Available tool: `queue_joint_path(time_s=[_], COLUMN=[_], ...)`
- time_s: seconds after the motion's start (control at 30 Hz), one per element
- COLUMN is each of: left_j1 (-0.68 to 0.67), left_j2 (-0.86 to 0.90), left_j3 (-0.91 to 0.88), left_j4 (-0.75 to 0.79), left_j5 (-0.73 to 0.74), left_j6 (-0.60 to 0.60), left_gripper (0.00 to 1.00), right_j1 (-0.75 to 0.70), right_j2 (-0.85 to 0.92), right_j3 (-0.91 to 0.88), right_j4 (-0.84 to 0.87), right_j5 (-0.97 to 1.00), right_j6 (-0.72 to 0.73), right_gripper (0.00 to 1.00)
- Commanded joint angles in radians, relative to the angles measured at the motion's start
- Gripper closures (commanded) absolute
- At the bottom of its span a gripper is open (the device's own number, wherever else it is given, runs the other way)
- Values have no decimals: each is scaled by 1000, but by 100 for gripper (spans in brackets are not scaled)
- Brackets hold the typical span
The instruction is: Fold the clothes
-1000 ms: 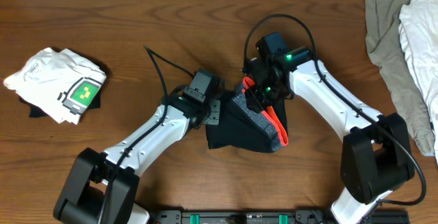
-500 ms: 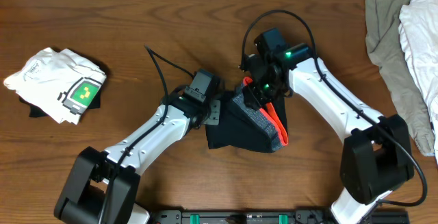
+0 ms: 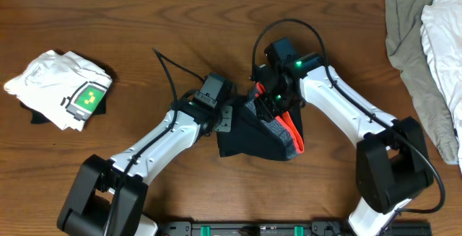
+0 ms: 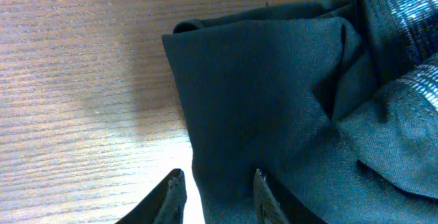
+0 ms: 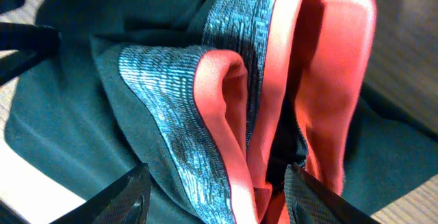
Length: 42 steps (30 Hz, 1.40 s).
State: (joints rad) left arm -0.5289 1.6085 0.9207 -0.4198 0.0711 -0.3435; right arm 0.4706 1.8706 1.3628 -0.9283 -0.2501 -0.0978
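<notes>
Since the trousers are already bunched into a small dark bundle on the counter, right between your two hands, I'd guess the step now is laying the waistband end flat over the folded body. Your right hand has its fingers spread wide, with the grey waistband and its red-orange edge puckered up between them and nothing pinched yet. Grab both layers of that edge, not just the top loop, or it'll flop open. Your left hand is spread too, its tips straddling the bundle's edge, so press down there as an anchor. Overhead hides the layering. The right wrist view shows the doubled band, and the left wrist view shows the folded corner just ahead of that hand.
</notes>
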Motion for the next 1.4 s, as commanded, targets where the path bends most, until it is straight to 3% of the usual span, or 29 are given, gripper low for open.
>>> queue_joint_path(time_s=[0.0, 0.1, 0.17, 0.23, 0.3, 0.4, 0.83, 1.03, 1.37], left_j1=[4, 4, 4, 4, 4, 4, 4, 4, 4], left_j2=[8, 8, 8, 8, 8, 8, 8, 8, 8], left_j3=[-12, -12, -12, -12, -12, -12, -14, -14, -14], left_j4=[-6, -7, -7, -6, -7, -7, -6, -6, 45], left_j5=[-4, -4, -4, -4, -4, -4, -4, -4, 57], left_j6=[-10, -10, -10, -10, -10, -10, -10, -10, -10], left_gripper=[65, 64, 64, 64, 60, 55, 50, 50, 51], right_j1=[8, 8, 8, 8, 6, -5, -182, -192, -193], right_j2=[25, 34, 34, 34, 34, 31, -14, -13, -13], right_j3=[-8, -13, -18, -20, -20, -18, -16, -18, -18], right_j4=[3, 1, 1, -4, -8, -10, -60, -84, -127], right_j5=[-8, -8, -8, -8, -9, -8, 90, 120, 269], right_j6=[0, 0, 0, 0, 3, 36, 210, 211, 366], right_gripper=[40, 42, 48, 63, 85, 98, 97, 91, 93])
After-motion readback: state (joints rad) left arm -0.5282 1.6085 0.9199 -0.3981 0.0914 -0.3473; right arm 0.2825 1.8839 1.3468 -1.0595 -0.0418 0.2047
